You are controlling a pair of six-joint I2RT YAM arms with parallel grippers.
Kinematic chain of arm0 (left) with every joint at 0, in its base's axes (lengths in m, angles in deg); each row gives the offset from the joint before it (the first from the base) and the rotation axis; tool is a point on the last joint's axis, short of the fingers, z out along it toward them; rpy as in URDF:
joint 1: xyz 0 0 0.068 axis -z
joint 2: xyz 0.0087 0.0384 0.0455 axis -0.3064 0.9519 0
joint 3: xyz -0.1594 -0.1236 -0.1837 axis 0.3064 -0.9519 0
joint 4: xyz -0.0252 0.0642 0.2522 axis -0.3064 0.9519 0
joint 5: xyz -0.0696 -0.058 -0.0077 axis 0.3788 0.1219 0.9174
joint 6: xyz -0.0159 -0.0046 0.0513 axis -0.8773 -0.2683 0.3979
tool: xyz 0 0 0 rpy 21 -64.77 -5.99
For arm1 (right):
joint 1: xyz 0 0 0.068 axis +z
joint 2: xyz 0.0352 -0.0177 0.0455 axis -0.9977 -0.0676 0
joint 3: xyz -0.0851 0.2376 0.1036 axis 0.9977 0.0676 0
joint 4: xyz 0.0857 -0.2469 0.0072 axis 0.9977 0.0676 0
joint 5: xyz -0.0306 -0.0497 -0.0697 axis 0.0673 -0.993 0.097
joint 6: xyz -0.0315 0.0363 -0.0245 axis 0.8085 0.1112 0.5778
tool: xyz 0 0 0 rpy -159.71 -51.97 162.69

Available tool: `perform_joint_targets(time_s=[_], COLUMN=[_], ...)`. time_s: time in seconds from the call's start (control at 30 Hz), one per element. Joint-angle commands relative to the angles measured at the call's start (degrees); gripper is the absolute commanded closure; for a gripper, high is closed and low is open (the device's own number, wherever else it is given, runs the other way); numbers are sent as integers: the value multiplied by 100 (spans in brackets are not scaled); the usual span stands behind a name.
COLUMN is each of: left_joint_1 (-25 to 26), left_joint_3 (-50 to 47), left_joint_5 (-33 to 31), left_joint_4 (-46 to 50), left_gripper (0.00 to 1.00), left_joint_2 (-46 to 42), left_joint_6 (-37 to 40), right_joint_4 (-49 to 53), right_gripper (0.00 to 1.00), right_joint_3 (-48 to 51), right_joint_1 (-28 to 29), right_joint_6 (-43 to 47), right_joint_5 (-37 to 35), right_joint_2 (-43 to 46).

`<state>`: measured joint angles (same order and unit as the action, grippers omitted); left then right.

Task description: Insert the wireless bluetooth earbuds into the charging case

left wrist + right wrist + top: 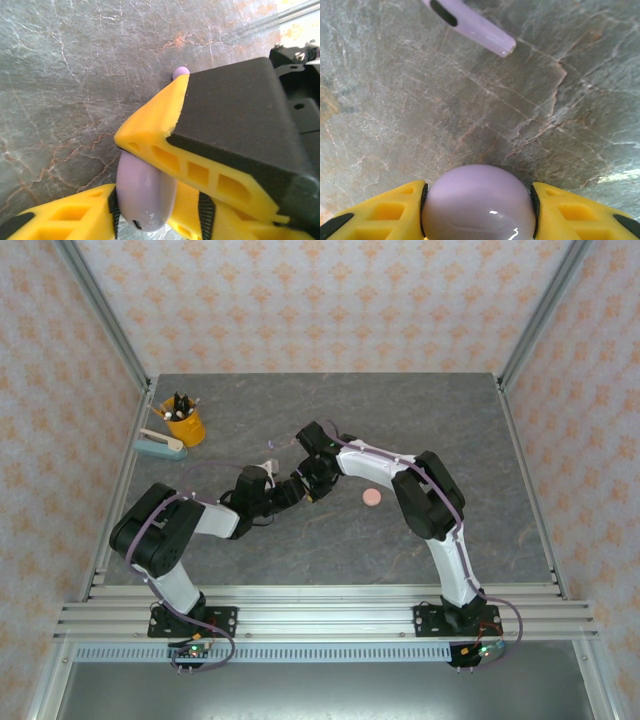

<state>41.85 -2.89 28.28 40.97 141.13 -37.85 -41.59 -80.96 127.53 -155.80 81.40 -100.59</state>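
Grey veined stone topped the table (440, 420), and over its middle both arms turned their wrists in toward each other. The left arm (190, 525) was folded at the elbow and reached rightward. The right arm (430, 502) arched over to the left, so the two claws met tip to tip.

The left gripper (152, 202) was partly open around a smooth lilac rounded piece (142, 185) that pressed against its pad; whether this was a bud or a case I could not tell. The right gripper (477, 195) was clamped, partly closed, on a glossy lilac round case (477, 212), both fingers touching its sides. One of its black-backed yellow fingers (165, 115) lay across the left wrist view, just above the lilac piece.

One slender lilac stem (470, 25) with a black oval mark, seemingly an earbud, lay slanted on the stone. One tiny lilac nub (180, 71) peeked past that fingertip. One flat salmon-pink round case (371, 498) lay on the table just right of the claws, apart from them. At the far left stood one yellow cup of pens (183, 425) beside one teal-and-white stapler (160, 447).
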Motion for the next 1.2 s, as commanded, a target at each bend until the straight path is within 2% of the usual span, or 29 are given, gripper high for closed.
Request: perform_joint_targets(time_s=[0.0,0.1,0.37,0.47,0.73,0.93,1.17], left_joint_1=[84,102,132,126,130,130,130], left_joint_3=[193,172,-8,-22,-96,-74,-27], left_joint_5=[-129,-173,-477,-540,-656,-714,-729], left_joint_4=[-211,-240,-393,-383,-279,-214,-252], left_gripper=[49,49,59,60,50,48,59], left_joint_2=[20,18,-116,-186,-224,-219,-149], left_joint_6=[40,1,-135,-138,-86,-51,-30], right_joint_4=[-46,-128,-754,-845,-866,-839,-936], right_gripper=[53,53,53,53,53,53,53], right_joint_3=[96,130,398,450,483,492,543], right_joint_1=[25,25,25,25,25,25,21], right_joint_6=[-99,-163,-612,-666,-684,-676,-711], right_joint_5=[69,101,366,403,378,361,421], right_joint_2=[137,152,175,202,300,339,408])
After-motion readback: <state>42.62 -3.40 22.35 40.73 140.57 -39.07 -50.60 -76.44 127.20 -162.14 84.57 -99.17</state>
